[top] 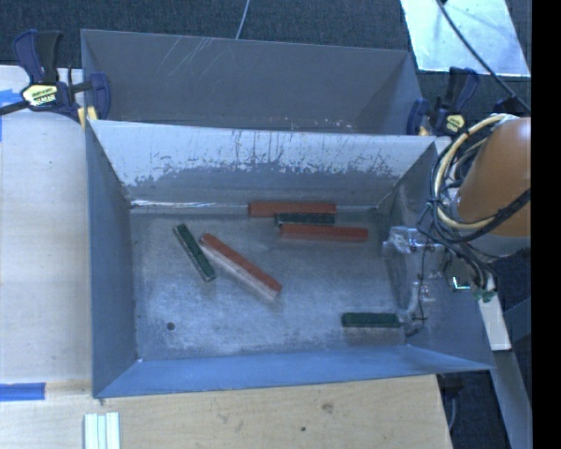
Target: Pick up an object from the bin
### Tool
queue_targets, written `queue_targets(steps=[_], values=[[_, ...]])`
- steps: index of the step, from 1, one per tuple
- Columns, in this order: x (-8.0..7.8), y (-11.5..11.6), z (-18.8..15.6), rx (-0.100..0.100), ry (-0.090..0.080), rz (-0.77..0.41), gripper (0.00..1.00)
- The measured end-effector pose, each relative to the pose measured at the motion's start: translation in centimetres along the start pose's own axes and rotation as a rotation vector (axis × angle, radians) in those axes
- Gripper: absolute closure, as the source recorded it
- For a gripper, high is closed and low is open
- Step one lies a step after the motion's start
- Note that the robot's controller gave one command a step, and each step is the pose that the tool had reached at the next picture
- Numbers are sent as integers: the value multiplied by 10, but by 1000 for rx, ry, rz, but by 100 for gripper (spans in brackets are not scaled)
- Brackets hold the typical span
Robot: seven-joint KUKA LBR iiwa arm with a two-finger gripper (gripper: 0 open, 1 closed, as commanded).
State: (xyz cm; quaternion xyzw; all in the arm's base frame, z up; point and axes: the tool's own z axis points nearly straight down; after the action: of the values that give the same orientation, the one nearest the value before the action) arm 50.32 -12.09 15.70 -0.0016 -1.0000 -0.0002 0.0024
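Down at the right end of the grey bin (112, 251), tight against the foot of its right wall, spot the gripper (414, 324) hanging low, tip down near the floor. Can't tell open or closed from this angle, so not calling it. Just left of it, see a short dark green bar (371, 321) lying flat near the front edge of the floor, running left-right, right end just beside the gripper tip, maybe touching, hard to say. Up from the gripper, see the shiny wrist hardware (407, 243), then a loop of yellow and black cables (438, 181) and the big orange cover (505, 176) sticking in over the right rim. Moving outward toward the back wall, count three bars bunched together: back red-brown bar (292, 210) lying along the foot of the wall, middle dark green bar (306, 220) tucked against its front side, and front red-brown bar (323, 234) just in front of that, shifted a bit to the right. Way over on the left half, well apart from the gripper, find two more lying slanted, upper left to lower right: tilted dark green bar (194, 253) and, just to its right, a longer tilted reddish bar (240, 266) with a pale strip along one side. All lying flat on the scuffed floor.
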Motion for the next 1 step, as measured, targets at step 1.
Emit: queue_targets(steps=[1], values=[[-2,0,-4,1,-8,-3,0]])
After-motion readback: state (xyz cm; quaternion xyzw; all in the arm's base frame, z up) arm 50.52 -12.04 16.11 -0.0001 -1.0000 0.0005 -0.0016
